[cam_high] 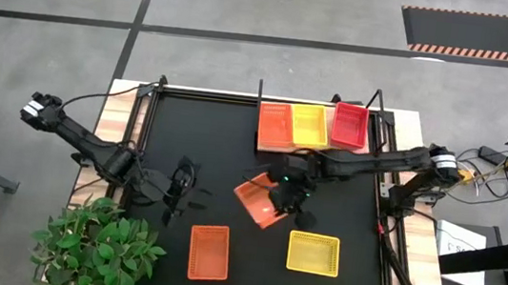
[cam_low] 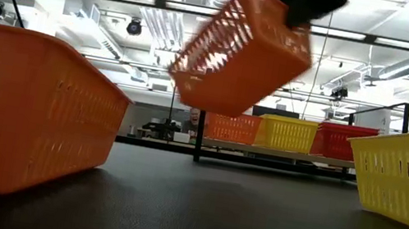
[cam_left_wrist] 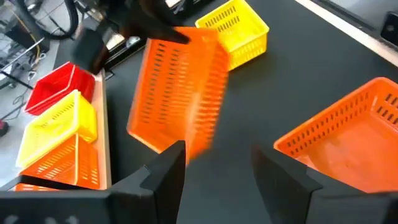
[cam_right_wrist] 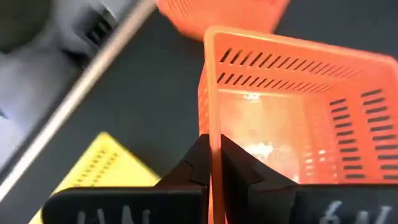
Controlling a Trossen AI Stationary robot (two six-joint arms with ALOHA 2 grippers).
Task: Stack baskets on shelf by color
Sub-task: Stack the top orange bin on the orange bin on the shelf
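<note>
My right gripper (cam_high: 278, 201) is shut on an orange basket (cam_high: 257, 203), held tilted above the mat's middle; the basket shows high up in the low view (cam_low: 244, 50). My left gripper (cam_high: 181, 192) is open and empty to its left, fingers apart in the left wrist view (cam_left_wrist: 214, 168). The shelf (cam_low: 281, 152) at the far edge carries an orange basket (cam_high: 273, 126), a yellow basket (cam_high: 310, 125) and a red basket (cam_high: 349, 125) side by side. A second orange basket (cam_high: 208, 251) and a yellow basket (cam_high: 313, 253) rest on their bottoms on the mat near the front. My right gripper pinches one side wall of the orange basket at its rim (cam_right_wrist: 211, 127), one finger inside the basket and one outside. The fingers come from above, pointing down. The basket is lifted clear of the mat and hangs tilted below the fingers (cam_low: 230, 61).
A green potted plant (cam_high: 94, 244) stands at the table's near left corner. Black metal frame posts (cam_high: 385, 191) run along the mat's left and right sides. Open mat lies between the shelf and the two front baskets.
</note>
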